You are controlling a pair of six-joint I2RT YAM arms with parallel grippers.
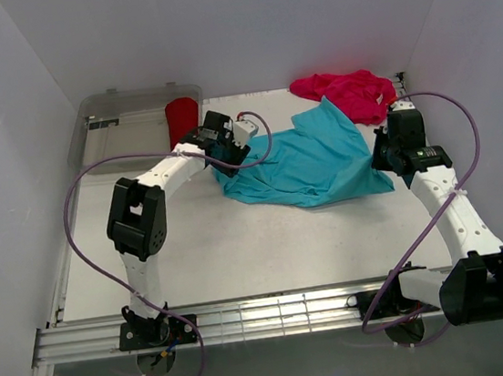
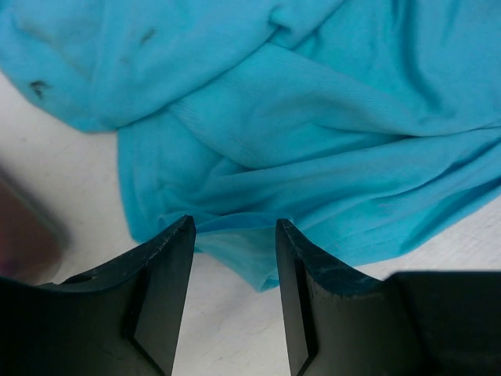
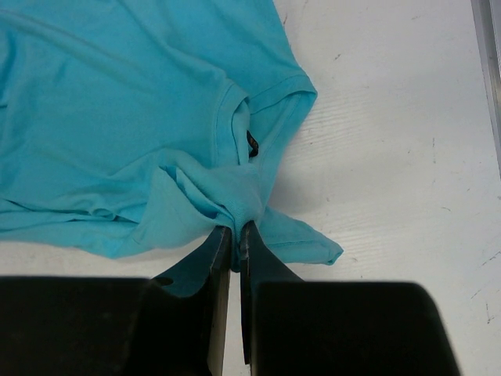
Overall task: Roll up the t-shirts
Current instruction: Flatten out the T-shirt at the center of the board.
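The turquoise-blue t-shirt lies crumpled and partly spread on the white table. My left gripper hovers at its left edge. In the left wrist view this gripper stands open, and a loose fold of the turquoise shirt reaches between its fingertips without being clamped. My right gripper is at the shirt's right side. There the right gripper is shut on a bunch of the turquoise cloth just below the collar. A magenta-pink t-shirt lies heaped at the back right. A red t-shirt sits at the back left.
A clear plastic bin stands at the back left corner, with the red shirt inside it. White walls close in the table on three sides. The metal rail with both arm bases runs along the near edge. Purple cables loop off both arms.
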